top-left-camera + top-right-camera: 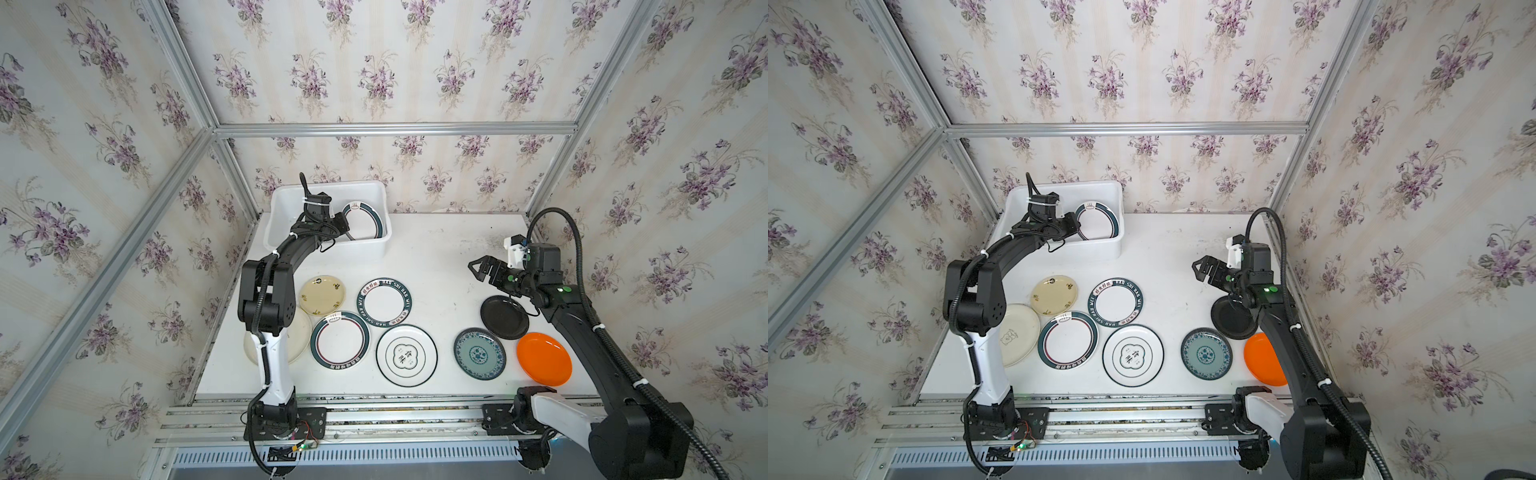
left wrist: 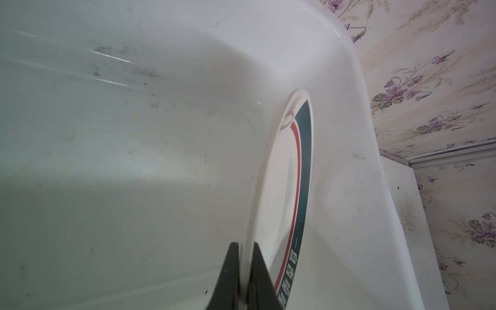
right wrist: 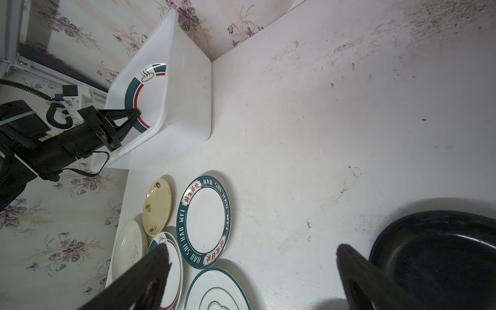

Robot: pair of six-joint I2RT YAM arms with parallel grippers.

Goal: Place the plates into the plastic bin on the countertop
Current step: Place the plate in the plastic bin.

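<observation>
Left gripper (image 2: 245, 245) pinching rim of green-banded plate (image 2: 284, 188), held tilted on edge inside plastic bin (image 1: 328, 188), far left, likely to lower it flat. Right gripper (image 1: 478, 268) spread wide, empty, over countertop (image 1: 436, 253) just beyond black plate (image 1: 505, 318), probably next pick

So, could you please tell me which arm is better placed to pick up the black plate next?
Right. The right gripper hangs open beside the black plate, while the left gripper is shut on a green-rimmed plate inside the plastic bin.
</observation>
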